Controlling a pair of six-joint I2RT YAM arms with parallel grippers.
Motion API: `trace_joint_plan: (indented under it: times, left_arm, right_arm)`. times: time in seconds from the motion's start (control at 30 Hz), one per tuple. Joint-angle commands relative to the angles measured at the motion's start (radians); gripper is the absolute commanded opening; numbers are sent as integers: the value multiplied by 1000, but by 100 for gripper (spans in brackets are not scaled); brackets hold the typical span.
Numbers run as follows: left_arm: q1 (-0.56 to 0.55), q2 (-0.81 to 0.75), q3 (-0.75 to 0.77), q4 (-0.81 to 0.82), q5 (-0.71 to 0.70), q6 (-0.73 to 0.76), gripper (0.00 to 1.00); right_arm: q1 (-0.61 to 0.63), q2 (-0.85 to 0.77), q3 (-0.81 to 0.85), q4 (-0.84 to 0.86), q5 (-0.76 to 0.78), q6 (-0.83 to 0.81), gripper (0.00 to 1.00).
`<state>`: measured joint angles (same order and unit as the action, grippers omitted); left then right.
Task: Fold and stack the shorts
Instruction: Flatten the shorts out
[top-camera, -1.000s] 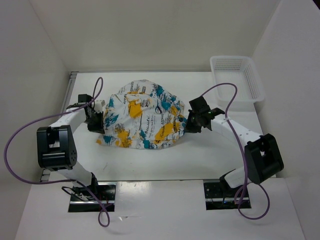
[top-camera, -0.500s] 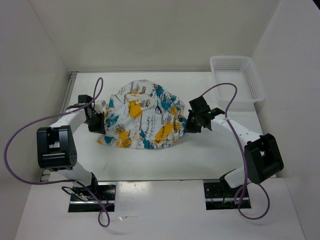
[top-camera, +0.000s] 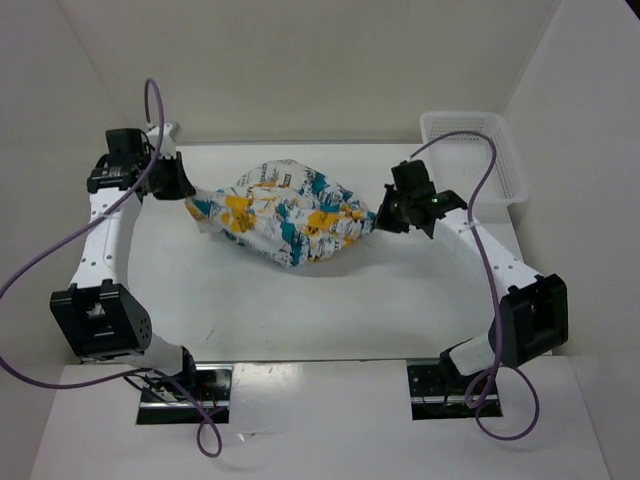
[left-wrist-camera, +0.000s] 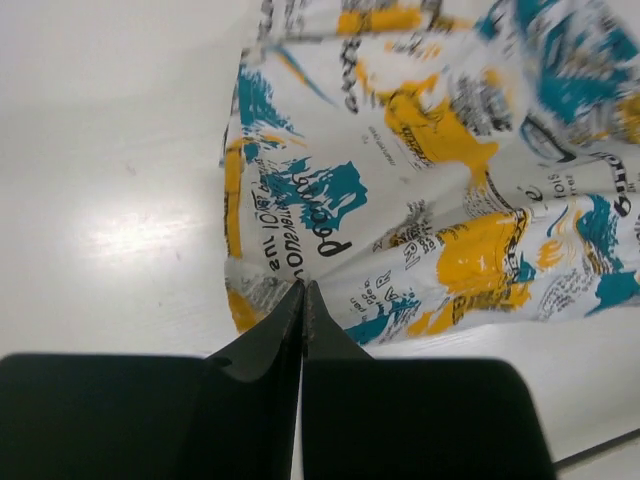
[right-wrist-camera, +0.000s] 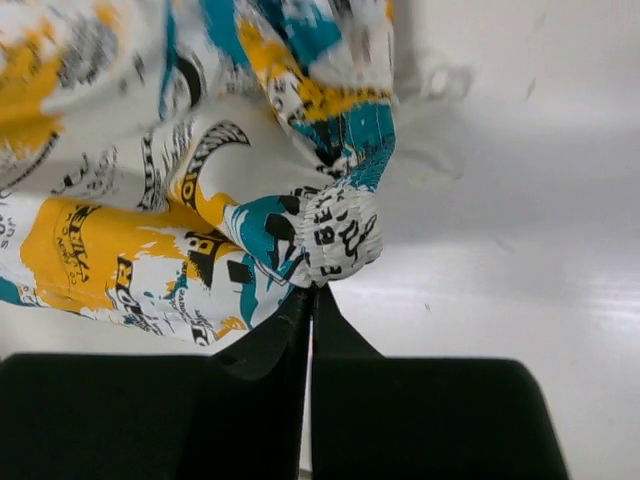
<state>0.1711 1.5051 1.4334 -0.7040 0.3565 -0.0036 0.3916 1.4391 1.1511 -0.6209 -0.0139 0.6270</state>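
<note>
White walls close in a pale table (top-camera: 400, 290), and a mesh basket (top-camera: 460, 116) sits at its far right corner. The shorts (top-camera: 285, 215) are left of the basket, over the middle of the table, drawn out into a bunched, slanting band between the two arms. The right gripper (top-camera: 378, 222) is just left of the basket and nearer the arm bases. Its wrist view shows the right gripper (right-wrist-camera: 310, 290) with its jaws pressed together on a gathered, puckered edge of the shorts (right-wrist-camera: 200, 180), probably the waistband. The left gripper (top-camera: 190, 195) is on the side of the cloth away from the basket. In its own camera the left gripper (left-wrist-camera: 303, 285) is likewise closed tight, pinching a thin corner of the shorts (left-wrist-camera: 420, 180).

The cloth casts a shadow below it, so most of it looks lifted. Whether the lowest sag touches the table I cannot tell.

My judgement is that the task is at an early stage. The garment is crumpled and twisted, with no clean fold in it, and no stack or second pair is in view. What seems left is to pull it flat, lay it down, fold it, and place it where the stack belongs.
</note>
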Motion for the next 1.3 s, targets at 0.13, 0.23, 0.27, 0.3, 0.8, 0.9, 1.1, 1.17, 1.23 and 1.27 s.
trace_joint_plan:
  times: [0.13, 0.23, 0.27, 0.3, 0.8, 0.9, 1.1, 1.17, 1.23, 1.27]
  left_arm:
    - [90, -23, 211, 134, 234, 4, 0]
    - [100, 13, 332, 170, 280, 4, 0]
    - [100, 14, 367, 170, 292, 4, 0]
    - [100, 14, 398, 179, 292, 4, 0]
    - [191, -196, 639, 316, 296, 4, 0]
    - [191, -233, 723, 273, 256, 4, 0]
    - [191, -253, 861, 210, 211, 4, 0]
    - [191, -269, 791, 257, 260, 4, 0]
    - [157, -289, 664, 313, 336, 4, 0]
    - [157, -310, 512, 374, 364, 4, 0]
  right_arm:
    - [-83, 30, 310, -42, 5, -90, 0]
    - [-109, 63, 483, -80, -6, -122, 0]
    - [-109, 63, 533, -118, -6, -133, 0]
    - [-109, 72, 623, -140, 6, -142, 0]
    - [-109, -232, 907, -427, -11, -202, 0]
    - [-109, -279, 961, -517, -20, -211, 0]
    - [-109, -299, 1047, -634, -100, -191, 0]
    - [-109, -328, 948, -626, -118, -191, 0]
    - [-109, -373, 810, -593, -118, -171, 0]
    - [-109, -387, 765, -547, -118, -171, 0]
